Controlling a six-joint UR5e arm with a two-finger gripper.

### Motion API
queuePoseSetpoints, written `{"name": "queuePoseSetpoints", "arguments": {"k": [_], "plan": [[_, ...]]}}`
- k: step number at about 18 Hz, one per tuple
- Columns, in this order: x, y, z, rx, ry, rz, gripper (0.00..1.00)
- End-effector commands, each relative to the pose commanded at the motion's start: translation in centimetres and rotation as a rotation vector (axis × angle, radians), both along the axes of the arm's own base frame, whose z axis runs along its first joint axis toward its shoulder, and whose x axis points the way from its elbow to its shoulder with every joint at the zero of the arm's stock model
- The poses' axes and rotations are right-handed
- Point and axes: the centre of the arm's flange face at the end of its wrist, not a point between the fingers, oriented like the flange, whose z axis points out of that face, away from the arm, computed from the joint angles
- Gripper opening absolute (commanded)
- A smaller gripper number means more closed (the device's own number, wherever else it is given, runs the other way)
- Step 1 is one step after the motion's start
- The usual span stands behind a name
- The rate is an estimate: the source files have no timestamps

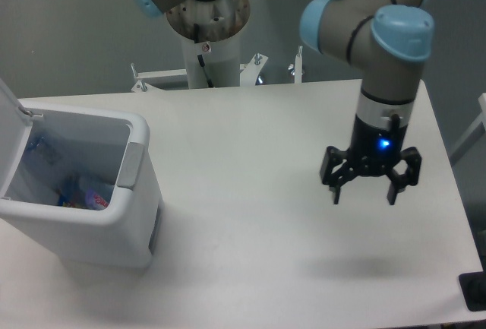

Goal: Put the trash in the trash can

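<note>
Camera, fixed overhead view, three frames logged.

Item 1: gripper [364, 194]. I see it hanging above the right part of the table [250, 192], fingers pointing down and spread wide apart, nothing between them. A blue light glows on its wrist body. Its shadow lies on the tabletop below and slightly nearer the front edge.

Item 2: trash can [133, 192]. Boxy white-grey bin at the left end of the table, well apart from the gripper. Its flip lid [9, 128] stands raised at the far left edge of view. A grey panel shows on the side wall facing the gripper.

Item 3: contents of the trash can. I make out a clear bluish plastic bottle [39, 150] against the inner back wall, and colourful wrapping [83, 196] at the bottom. I cannot pick out a white carton among them.

Item 4: arm [391, 55]. Grey tubes with light-blue joint caps, rising from the gripper toward the top right; the base column [206, 36] stands behind the table's far edge.
</note>
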Motion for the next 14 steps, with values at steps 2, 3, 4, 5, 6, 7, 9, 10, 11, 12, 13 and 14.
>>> {"name": "queuePoseSetpoints", "arguments": {"k": [2,3,4,5,6,7,9,10,11,12,13,14], "plan": [[0.2,0.2,-1.7,-0.09,0.008,-0.077,1.0],[0.6,0.6,-2.2,-0.133,0.018,-0.104,1.0],[1.2,1.0,-2.5,-0.171,0.03,-0.122,1.0],[1.7,1.3,-3.0,-0.211,0.04,-0.143,1.0],[2.1,1.5,-3.2,-0.24,0.049,-0.165,1.0],[2.3,1.7,-3.2,-0.255,0.057,-0.19,1.0],[2.3,1.7,-3.1,-0.26,0.061,-0.225,1.0],[2.4,1.7,-3.0,-0.259,0.06,-0.23,1.0],[2.4,1.7,-3.0,-0.257,0.06,-0.23,1.0],[2.6,1.5,-3.2,-0.261,0.056,-0.23,1.0],[2.8,1.4,-3.6,-0.262,0.052,-0.231,1.0],[3.0,1.3,-3.8,-0.262,0.052,-0.231,1.0]]}}
